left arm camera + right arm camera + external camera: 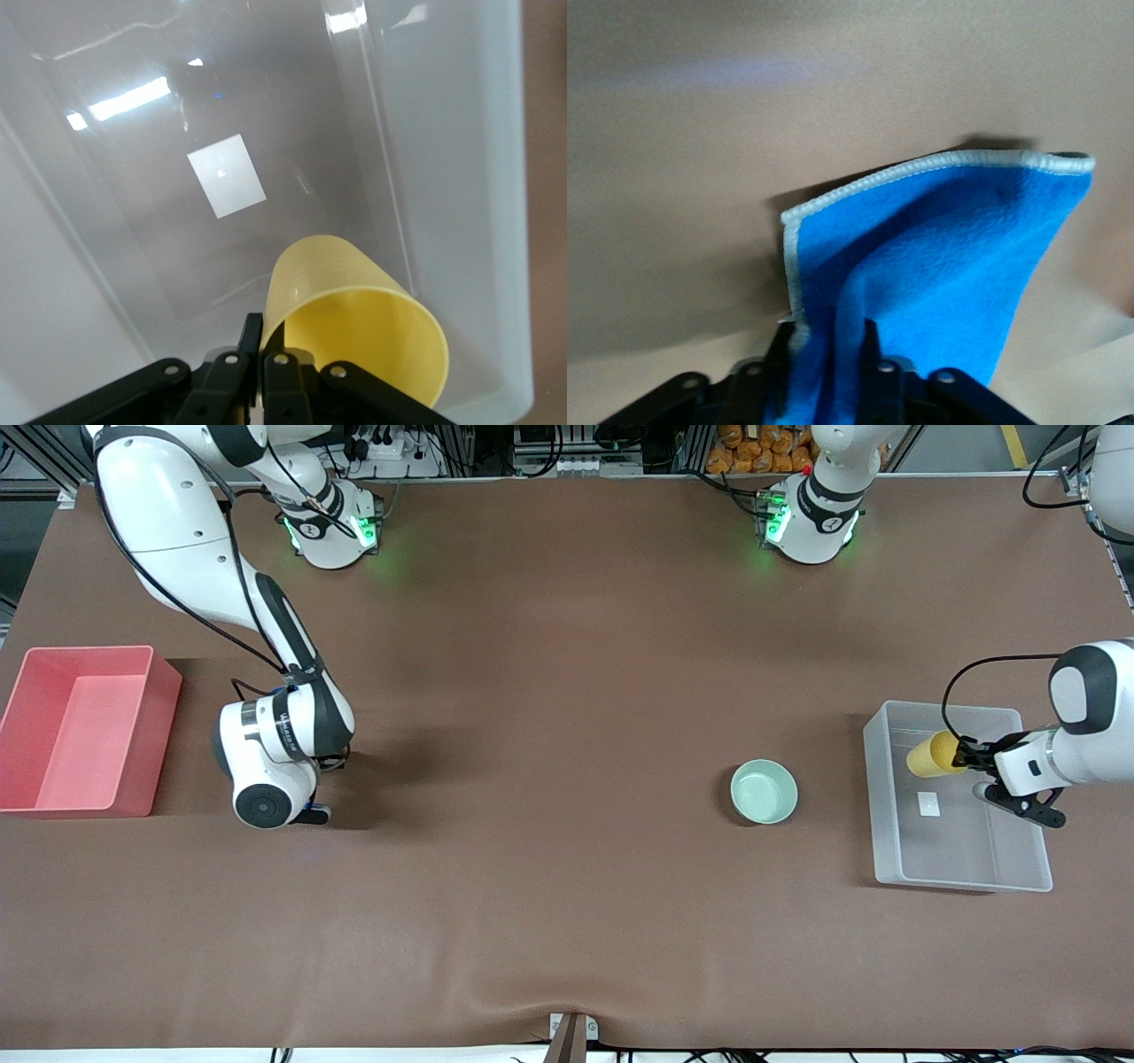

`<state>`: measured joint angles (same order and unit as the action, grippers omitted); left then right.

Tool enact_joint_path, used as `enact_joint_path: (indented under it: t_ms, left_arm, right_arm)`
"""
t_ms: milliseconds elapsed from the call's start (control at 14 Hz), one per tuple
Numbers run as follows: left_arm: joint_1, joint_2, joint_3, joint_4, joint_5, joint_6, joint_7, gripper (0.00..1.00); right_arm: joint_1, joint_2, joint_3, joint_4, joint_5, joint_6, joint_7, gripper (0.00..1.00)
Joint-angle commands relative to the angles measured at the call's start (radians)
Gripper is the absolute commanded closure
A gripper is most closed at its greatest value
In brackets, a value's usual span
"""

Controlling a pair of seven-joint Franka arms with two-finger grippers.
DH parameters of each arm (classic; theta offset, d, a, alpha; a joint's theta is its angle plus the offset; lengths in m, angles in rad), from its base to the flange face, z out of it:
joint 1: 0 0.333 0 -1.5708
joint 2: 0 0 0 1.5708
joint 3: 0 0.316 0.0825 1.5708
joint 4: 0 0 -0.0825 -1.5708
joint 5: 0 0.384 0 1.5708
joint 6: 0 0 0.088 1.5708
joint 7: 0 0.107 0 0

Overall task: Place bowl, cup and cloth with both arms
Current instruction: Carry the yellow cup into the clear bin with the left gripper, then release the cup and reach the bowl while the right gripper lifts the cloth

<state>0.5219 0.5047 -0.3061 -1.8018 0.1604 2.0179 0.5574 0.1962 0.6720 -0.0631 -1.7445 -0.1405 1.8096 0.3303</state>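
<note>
Left gripper [263,372] jaws clenched on the yellow cup [930,755] rim over the clear bin [1019,881]; right gripper [828,372] jaws closing on the blue cloth [939,274] above the worktop [549,691].

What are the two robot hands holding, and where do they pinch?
Left gripper pinches the yellow cup by its rim. Right gripper is still closing on the blue cloth near its edge.

Left arm reaching in from its end of the table, wrist turned sideways, left gripper [964,756] in the air, fingers [266,376] closed on the rim of the tilted cup [932,755]. Right arm folded down from its base, wrist pointing at the tabletop, right gripper [828,354] low near the table, fingers [868,359] closing on a fold of the cloth [948,274].
</note>
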Motion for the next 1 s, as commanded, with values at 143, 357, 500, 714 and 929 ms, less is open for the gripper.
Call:
enact_joint_path:
  t_ms: [143, 357, 500, 714, 929]
  left_arm:
    - [0.007, 0.035, -0.011, 0.021, 0.019, 0.004, 0.013, 0.69]
    - [0.001, 0.029, -0.011, 0.025, 0.021, 0.005, 0.013, 0.0]
    - [0.001, 0.011, -0.022, 0.045, 0.007, -0.011, 0.003, 0.0]
    - [-0.002, -0.028, -0.083, 0.103, -0.021, -0.108, -0.077, 0.0]
    - [-0.002, -0.06, -0.158, 0.127, -0.032, -0.153, -0.32, 0.0]
  right_arm:
    - [-0.006, -0.025, -0.001, -0.003, -0.013, -0.012, 0.024, 1.0]
    - [-0.017, -0.049, -0.006, 0.035, -0.013, -0.056, 0.01, 1.0]
    - [-0.053, -0.092, -0.004, 0.062, -0.014, -0.087, -0.005, 1.0]
    - [-0.083, -0.184, -0.004, 0.069, -0.013, -0.099, -0.036, 1.0]
    - [-0.124, -0.284, -0.004, 0.071, -0.01, -0.114, -0.059, 1.0]
